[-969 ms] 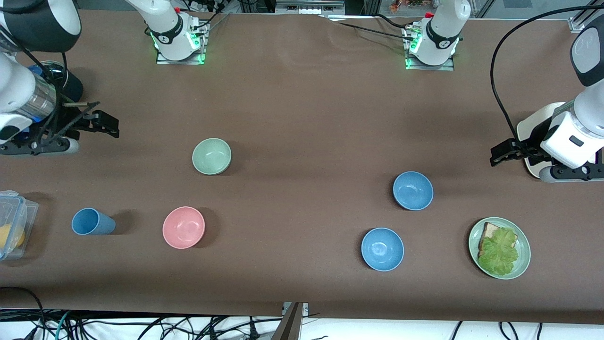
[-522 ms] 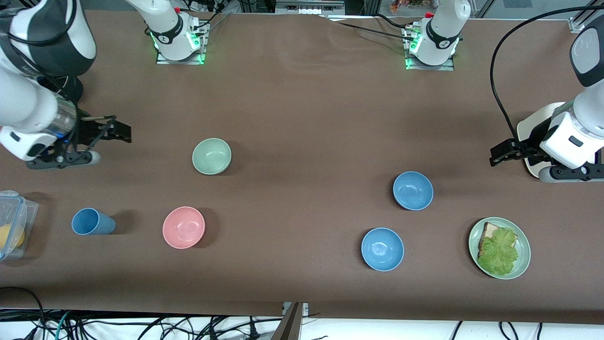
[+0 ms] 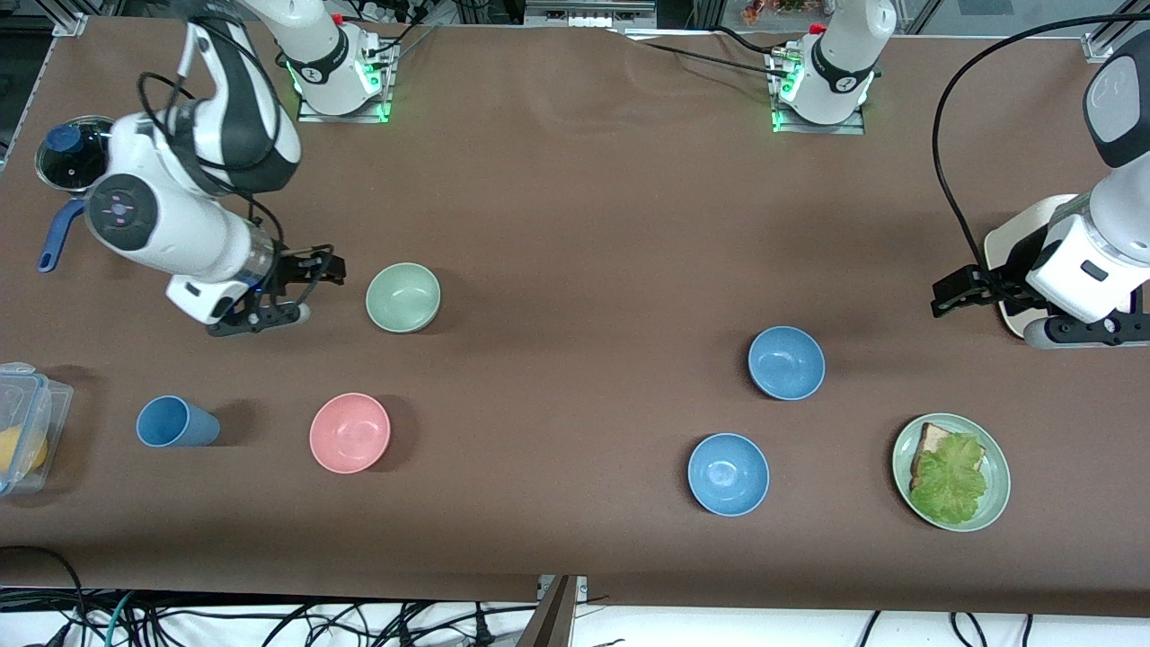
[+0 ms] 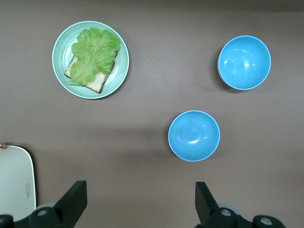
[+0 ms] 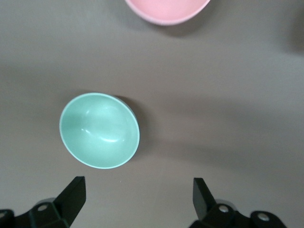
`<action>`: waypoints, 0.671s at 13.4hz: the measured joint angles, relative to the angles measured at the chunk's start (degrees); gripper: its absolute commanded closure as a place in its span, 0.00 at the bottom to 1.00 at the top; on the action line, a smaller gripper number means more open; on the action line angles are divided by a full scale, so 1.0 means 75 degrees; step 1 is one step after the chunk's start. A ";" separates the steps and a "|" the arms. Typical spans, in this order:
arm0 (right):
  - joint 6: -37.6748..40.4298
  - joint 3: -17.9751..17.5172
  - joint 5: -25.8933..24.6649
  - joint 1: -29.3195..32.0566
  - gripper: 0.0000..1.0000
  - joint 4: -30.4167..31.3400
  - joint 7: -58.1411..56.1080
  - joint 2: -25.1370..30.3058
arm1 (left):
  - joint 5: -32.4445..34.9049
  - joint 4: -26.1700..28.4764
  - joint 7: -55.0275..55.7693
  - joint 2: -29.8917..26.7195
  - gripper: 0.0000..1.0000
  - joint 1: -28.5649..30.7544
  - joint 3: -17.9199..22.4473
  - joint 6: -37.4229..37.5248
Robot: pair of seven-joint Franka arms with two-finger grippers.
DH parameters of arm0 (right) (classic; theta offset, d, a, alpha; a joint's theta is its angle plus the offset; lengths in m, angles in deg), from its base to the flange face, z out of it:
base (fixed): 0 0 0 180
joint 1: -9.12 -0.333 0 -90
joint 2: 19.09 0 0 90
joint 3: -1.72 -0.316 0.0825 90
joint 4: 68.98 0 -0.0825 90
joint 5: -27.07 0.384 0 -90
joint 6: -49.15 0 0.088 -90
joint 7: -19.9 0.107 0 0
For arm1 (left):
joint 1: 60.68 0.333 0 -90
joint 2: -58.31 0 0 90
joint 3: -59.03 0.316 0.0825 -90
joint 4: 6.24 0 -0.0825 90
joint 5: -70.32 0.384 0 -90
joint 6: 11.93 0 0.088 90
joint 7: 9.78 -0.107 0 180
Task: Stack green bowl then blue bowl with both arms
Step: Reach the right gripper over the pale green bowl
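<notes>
The right gripper (image 3: 316, 277), jaws spread and empty, has travelled from the table's end to just beside the green bowl (image 3: 403, 296), so the first pick looks close. The dull blue bowl (image 3: 786, 362) sits untouched, farther from the camera than the brighter blue bowl (image 3: 728, 474). The left gripper (image 3: 954, 292) waits, also spread and empty.
</notes>
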 measured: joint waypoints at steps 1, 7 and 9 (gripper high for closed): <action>-0.0367 -0.0032 0.0017 0.0000 0.01 0.0387 0.0000 0.0049 | 0.0000 0.0000 0.0000 0.0015 0.00 0.0000 0.0000 0.0000; -0.2810 -0.0128 0.0251 0.0000 0.02 0.2256 0.0000 0.0114 | 0.0000 0.0000 0.0000 0.0046 0.00 0.0000 0.0000 0.0000; -0.3250 -0.0196 0.0254 0.0000 0.05 0.2592 0.0000 0.0053 | 0.0000 0.0000 0.0000 0.0046 0.00 0.0000 0.0000 0.0000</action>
